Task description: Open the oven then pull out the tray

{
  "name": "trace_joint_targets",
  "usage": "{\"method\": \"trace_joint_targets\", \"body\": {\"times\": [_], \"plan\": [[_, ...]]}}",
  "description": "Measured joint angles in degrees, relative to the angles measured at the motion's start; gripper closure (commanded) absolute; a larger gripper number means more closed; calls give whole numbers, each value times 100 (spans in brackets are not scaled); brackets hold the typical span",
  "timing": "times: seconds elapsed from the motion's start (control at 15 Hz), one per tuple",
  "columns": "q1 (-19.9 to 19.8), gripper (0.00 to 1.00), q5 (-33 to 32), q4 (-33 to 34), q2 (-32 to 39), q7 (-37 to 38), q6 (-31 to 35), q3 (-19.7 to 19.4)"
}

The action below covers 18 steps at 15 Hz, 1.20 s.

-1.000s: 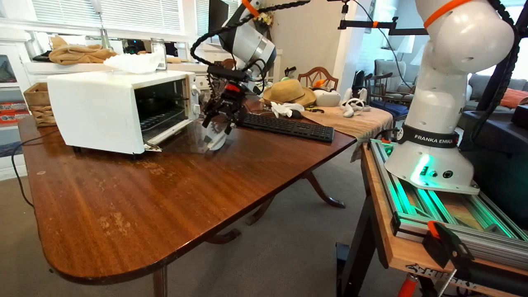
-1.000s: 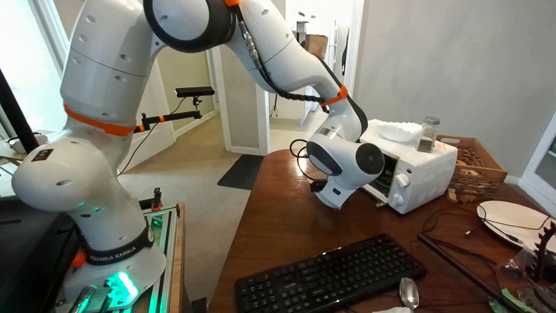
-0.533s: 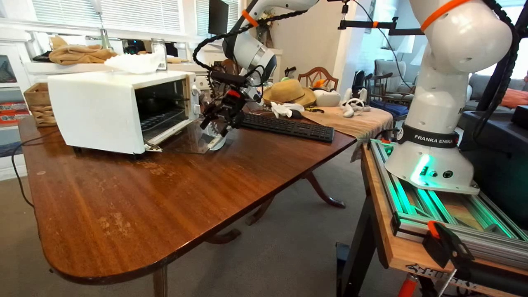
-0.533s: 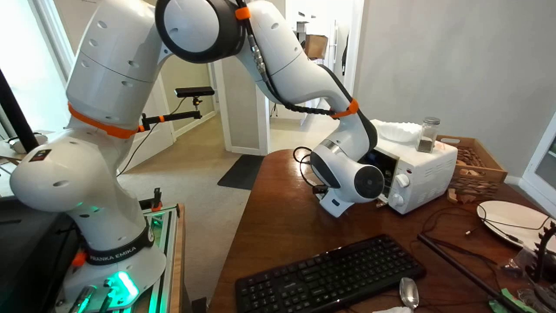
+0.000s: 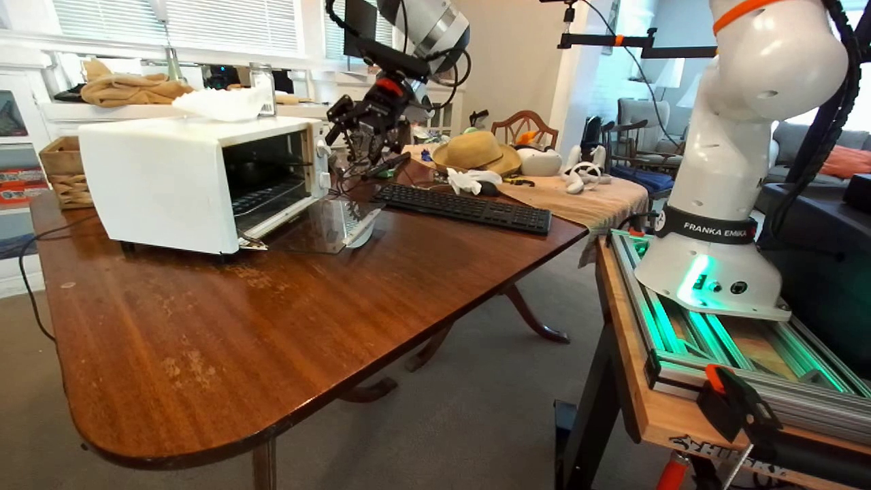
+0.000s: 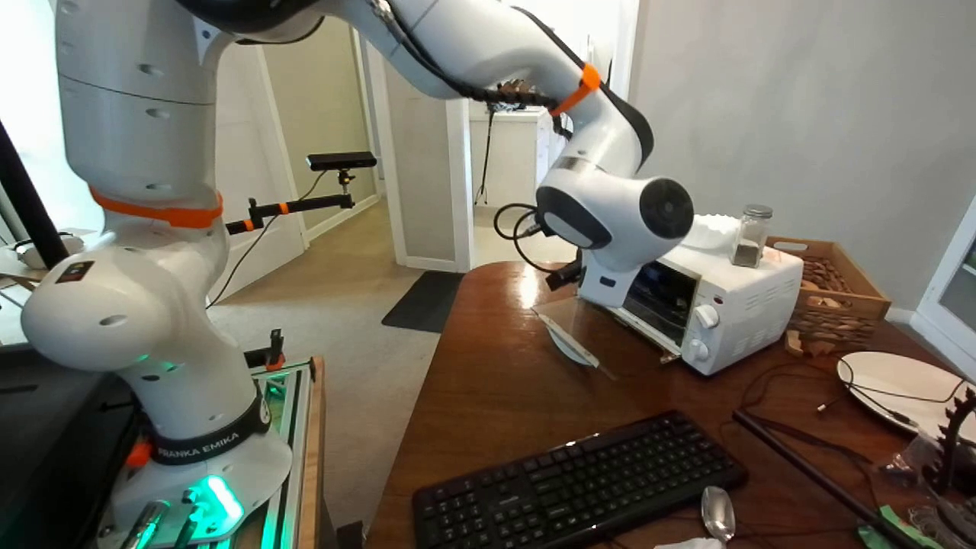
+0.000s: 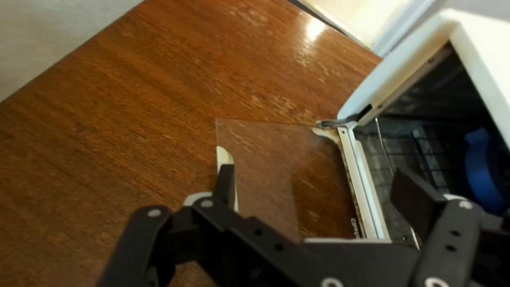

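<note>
The white oven (image 5: 153,184) stands on the wooden table with its front uncovered, seen in both exterior views. Its glass door (image 7: 259,159) is swung down and lies out low over the tabletop, its pale handle (image 6: 568,343) at the outer edge. Inside, a wire rack (image 7: 432,155) shows in the wrist view; whether this is the tray I cannot tell. A blue curved piece (image 7: 478,171) sits deeper within. My gripper (image 5: 359,153) hangs above the lowered door, in front of the opening. Its fingers (image 7: 226,181) stand wide apart with nothing between them.
A scalloped white dish (image 6: 713,231) and a glass jar (image 6: 752,236) stand on the oven's top. A woven basket (image 6: 839,297) is beside it. A black keyboard (image 6: 579,480), a spoon (image 6: 717,512), a white plate (image 6: 907,389) and cables share the table.
After dipping slightly, my gripper has risen well clear of the door's outer edge. The door's handle now shows uncovered, with the door lying down. The oven has stayed in place.
</note>
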Motion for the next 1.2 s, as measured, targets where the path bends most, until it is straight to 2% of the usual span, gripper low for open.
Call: {"method": "trace_joint_targets", "body": {"times": [0.4,0.8,0.93,1.2], "plan": [[337,0,-1730,-461,-1299,161,-609,125],[377,0,-3327,-629,-1711,-156,-989,277],[378,0,-3659,-632,-1738,-512,-967,301],[378,0,-3759,-631,-1773,-793,-947,305]]}}
